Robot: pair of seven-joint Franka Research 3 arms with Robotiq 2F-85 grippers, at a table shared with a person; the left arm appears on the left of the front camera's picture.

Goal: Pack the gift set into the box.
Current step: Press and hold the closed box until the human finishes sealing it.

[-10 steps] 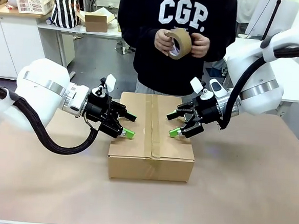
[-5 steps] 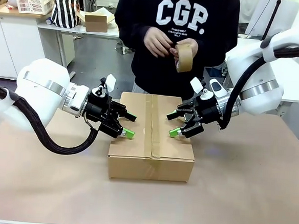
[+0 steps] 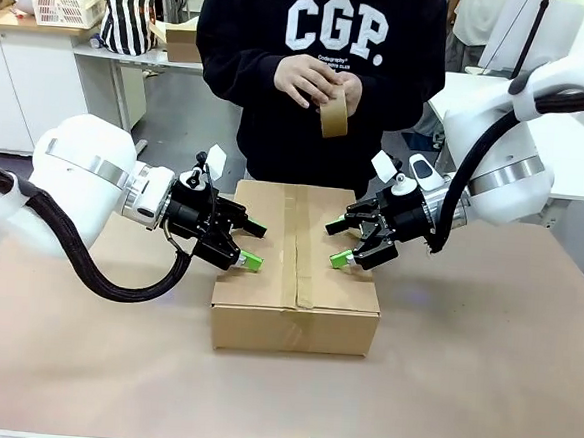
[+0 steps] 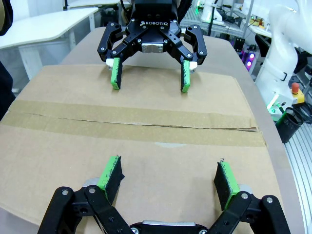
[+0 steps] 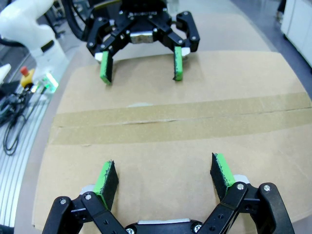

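Large plain brown corrugated cardboard box [image 3: 298,275] sat closed at the middle of the paper-covered bench [image 3: 482,373], flaps down, a strip of brown tape [image 4: 131,124] over the centre seam. Left hand [image 3: 252,246] hovered over the box's left part, green pads [image 4: 111,173] spread wide, holding nothing. Right hand [image 3: 337,244] hovered over the right part, also wide open and empty, facing the left one across the seam. Person in a black sweatshirt [image 3: 312,70] stood at the far side, both hands on a roll of brown packing tape [image 3: 333,117] above the box.
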